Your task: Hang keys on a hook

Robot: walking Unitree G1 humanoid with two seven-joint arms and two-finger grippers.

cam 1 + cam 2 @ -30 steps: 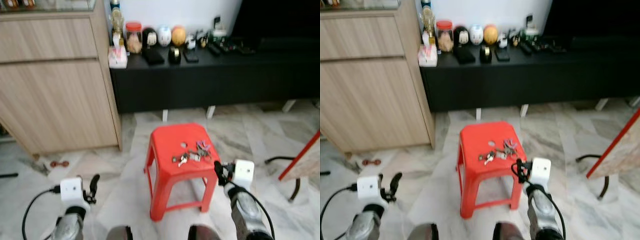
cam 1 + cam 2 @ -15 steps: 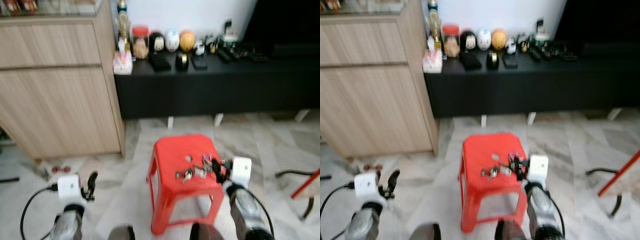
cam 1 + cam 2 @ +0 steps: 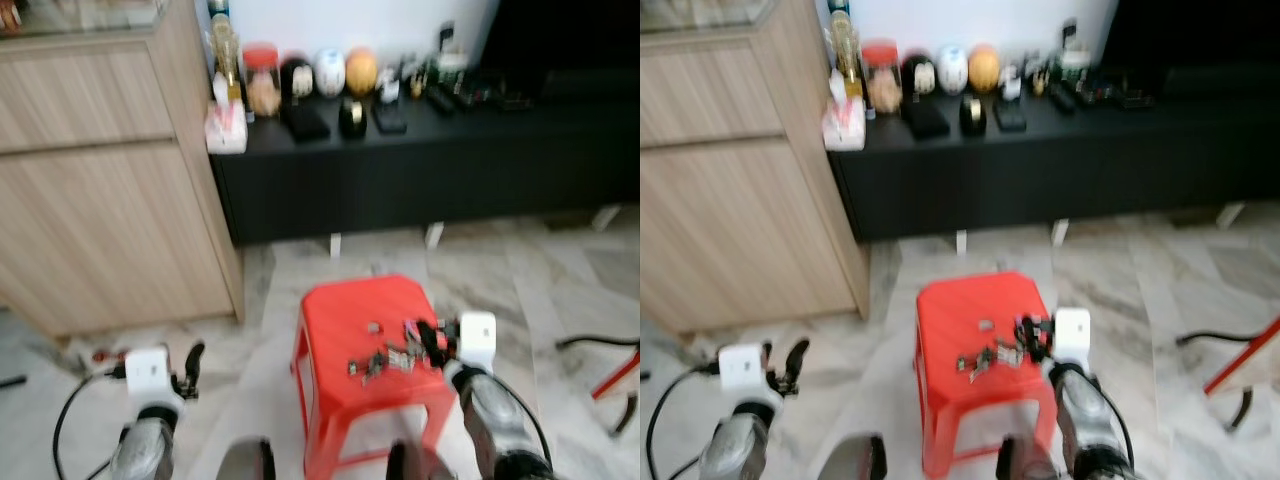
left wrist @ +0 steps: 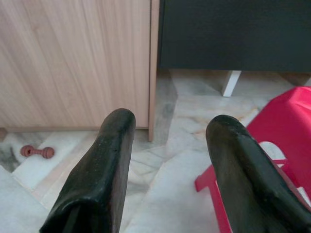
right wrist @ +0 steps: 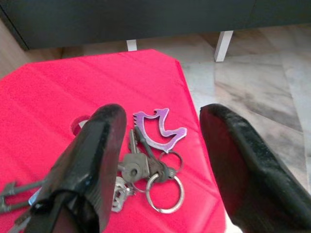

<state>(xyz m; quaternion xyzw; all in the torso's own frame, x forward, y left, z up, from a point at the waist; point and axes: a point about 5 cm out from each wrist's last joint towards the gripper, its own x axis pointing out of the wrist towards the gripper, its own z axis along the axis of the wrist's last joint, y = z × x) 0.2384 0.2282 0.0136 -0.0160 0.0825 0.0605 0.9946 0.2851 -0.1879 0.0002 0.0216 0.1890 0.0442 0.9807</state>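
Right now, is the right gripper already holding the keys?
No, the right gripper is open above the keys, which lie on the red stool.

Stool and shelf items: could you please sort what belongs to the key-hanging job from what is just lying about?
Job:
- keys, on the red stool
- right gripper, jaws open above the keys

Lying about:
- jar and round ornaments on the black cabinet
- small dumbbell toy on the floor
- left gripper, idle
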